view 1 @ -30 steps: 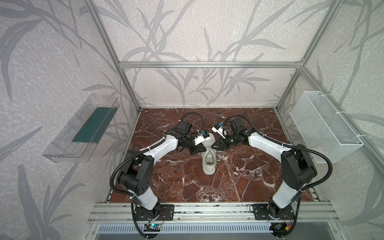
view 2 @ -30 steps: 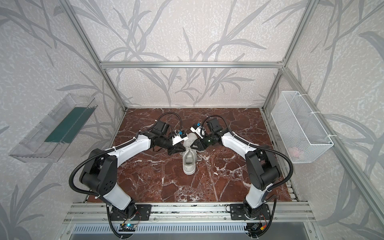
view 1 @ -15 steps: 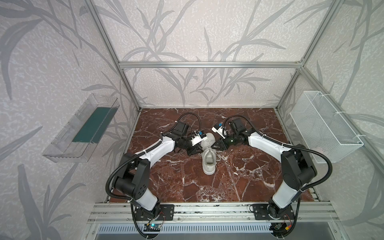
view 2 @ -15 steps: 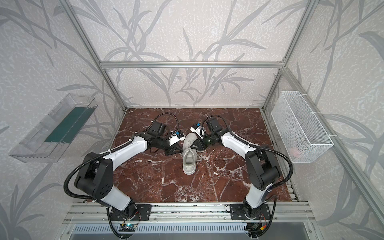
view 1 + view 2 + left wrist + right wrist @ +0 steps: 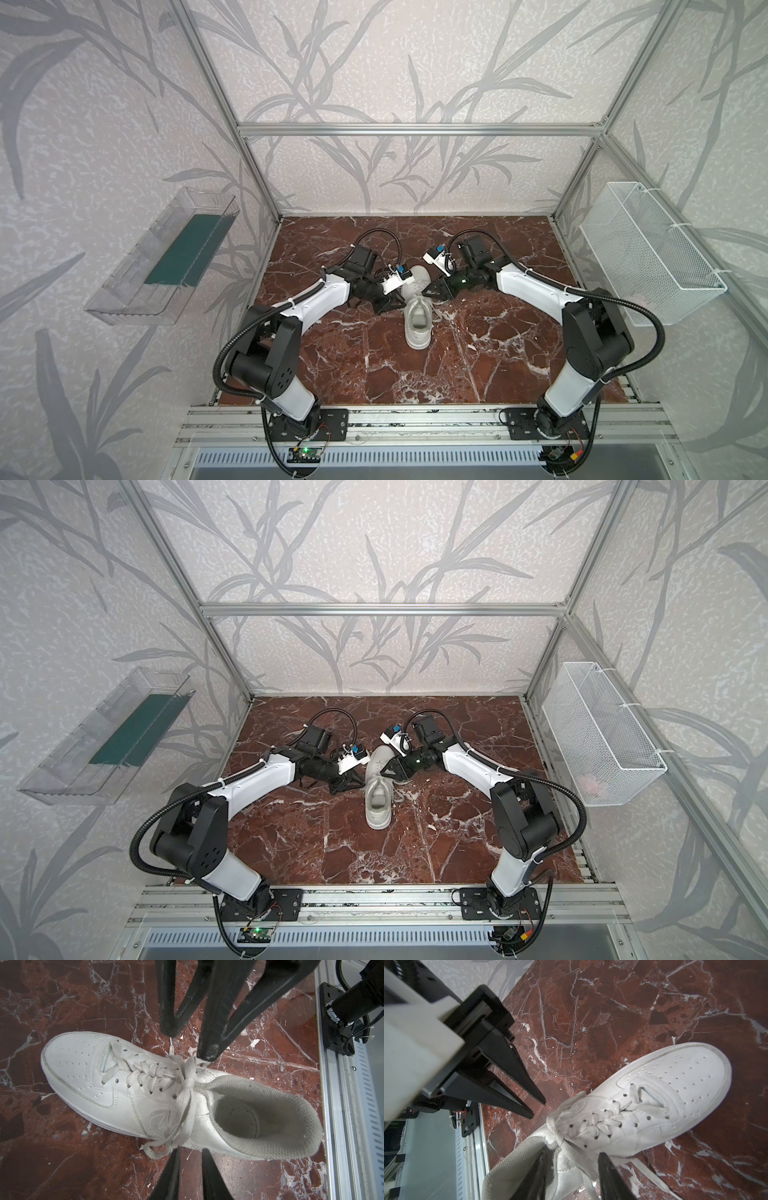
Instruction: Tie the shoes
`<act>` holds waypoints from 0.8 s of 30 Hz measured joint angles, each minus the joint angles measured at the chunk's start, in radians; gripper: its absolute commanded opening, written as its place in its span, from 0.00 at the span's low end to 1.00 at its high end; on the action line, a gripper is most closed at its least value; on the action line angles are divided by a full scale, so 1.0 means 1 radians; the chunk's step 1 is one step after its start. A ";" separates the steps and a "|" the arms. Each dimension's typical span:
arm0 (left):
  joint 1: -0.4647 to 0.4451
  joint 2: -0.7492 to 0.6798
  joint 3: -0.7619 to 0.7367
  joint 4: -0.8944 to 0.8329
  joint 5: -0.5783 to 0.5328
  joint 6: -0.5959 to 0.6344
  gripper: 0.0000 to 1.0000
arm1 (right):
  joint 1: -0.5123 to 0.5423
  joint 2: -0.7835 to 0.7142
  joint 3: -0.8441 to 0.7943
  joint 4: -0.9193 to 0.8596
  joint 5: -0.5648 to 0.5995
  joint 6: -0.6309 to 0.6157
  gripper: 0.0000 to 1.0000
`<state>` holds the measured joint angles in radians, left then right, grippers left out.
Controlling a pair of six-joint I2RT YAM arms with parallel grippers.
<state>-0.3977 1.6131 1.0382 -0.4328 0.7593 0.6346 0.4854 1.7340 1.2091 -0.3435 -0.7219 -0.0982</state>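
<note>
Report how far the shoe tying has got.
Done: the laces are knotted at the top of the sneaker, apparently with a loop to each side. In hand: nothing; the left gripper and right gripper are open. Remaining: perhaps tightening; I cannot tell how snug the knot is.

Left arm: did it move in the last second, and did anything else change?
The left gripper drew back slightly off the shoe toward its own side, uncovering the toe; it stands a little open, holding nothing. Whether it let go of a lace is too small to tell. The shoe and the right gripper stayed put.
</note>
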 measured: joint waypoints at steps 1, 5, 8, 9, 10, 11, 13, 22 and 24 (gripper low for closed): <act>-0.002 0.005 0.000 0.000 0.002 0.000 0.23 | 0.000 0.000 0.000 0.000 0.000 0.000 0.41; -0.007 0.018 0.000 0.001 0.004 -0.002 0.24 | 0.000 0.000 0.000 -0.001 0.000 0.000 0.41; -0.010 0.019 0.000 0.016 0.010 -0.008 0.26 | 0.000 0.000 0.000 -0.002 0.000 -0.001 0.41; -0.013 0.021 0.000 0.022 0.010 -0.011 0.26 | 0.000 0.000 0.000 -0.002 0.000 -0.001 0.41; -0.014 0.023 0.000 0.027 0.010 -0.015 0.27 | 0.000 0.000 0.000 -0.002 0.000 -0.001 0.41; -0.015 0.024 0.000 0.032 0.010 -0.019 0.27 | 0.000 0.000 0.000 -0.002 0.000 -0.001 0.41; -0.018 0.027 0.000 0.046 0.010 -0.026 0.27 | 0.000 0.001 0.000 -0.002 0.000 -0.001 0.41; -0.020 0.039 0.000 0.075 0.014 -0.052 0.08 | 0.000 0.001 0.000 -0.003 -0.001 -0.003 0.41; -0.020 0.040 0.000 0.074 0.015 -0.050 0.02 | 0.001 0.001 0.000 -0.003 -0.001 -0.003 0.41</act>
<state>-0.4179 1.6531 1.0386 -0.3588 0.7746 0.5842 0.4866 1.7351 1.2091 -0.3462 -0.7227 -0.1009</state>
